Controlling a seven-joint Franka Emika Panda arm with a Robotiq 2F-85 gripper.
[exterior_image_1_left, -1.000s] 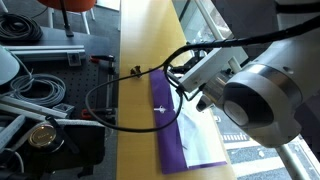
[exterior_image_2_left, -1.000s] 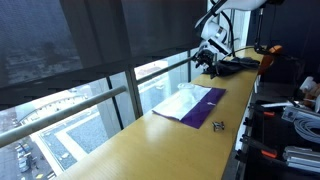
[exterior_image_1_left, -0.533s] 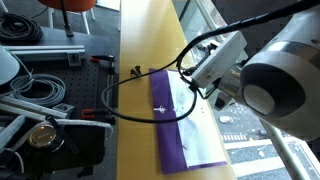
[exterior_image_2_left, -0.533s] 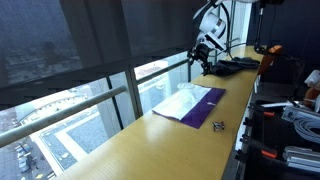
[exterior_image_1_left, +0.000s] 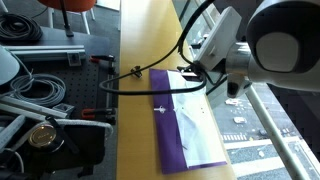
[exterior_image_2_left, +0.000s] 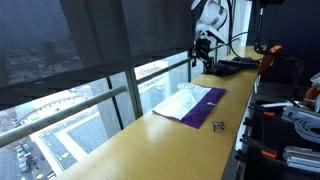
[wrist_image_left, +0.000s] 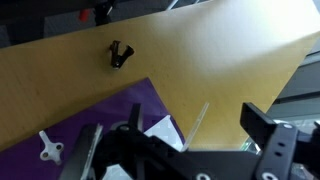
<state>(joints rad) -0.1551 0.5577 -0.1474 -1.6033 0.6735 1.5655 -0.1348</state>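
Observation:
My gripper (wrist_image_left: 198, 136) hangs open above the wooden table (wrist_image_left: 220, 60), with nothing between its black fingers (wrist_image_left: 266, 132). Under it lies a purple cloth (wrist_image_left: 95, 122) with a white sheet (wrist_image_left: 160, 130) on top and a thin clear strip (wrist_image_left: 198, 120) beside it. A small white piece (wrist_image_left: 48, 148) rests on the cloth, and a small black clip (wrist_image_left: 120, 53) lies on the bare wood further off. In both exterior views the gripper (exterior_image_1_left: 203, 72) (exterior_image_2_left: 204, 58) is raised over the far end of the purple cloth (exterior_image_1_left: 180, 130) (exterior_image_2_left: 192, 104). The black clip (exterior_image_1_left: 133, 71) (exterior_image_2_left: 218, 125) sits near the table edge.
A black cable (exterior_image_1_left: 108, 92) loops from the arm out over the table edge. Coiled cables and gear (exterior_image_1_left: 40, 90) fill the dark bench top beside the table. A window rail (exterior_image_2_left: 90, 105) runs along the other side. Dark equipment (exterior_image_2_left: 236, 66) sits at the table's end behind the arm.
The arm has turned the gripper, keeping it at about the same height above the table. The jaws stay open and the objects on the table have not moved.

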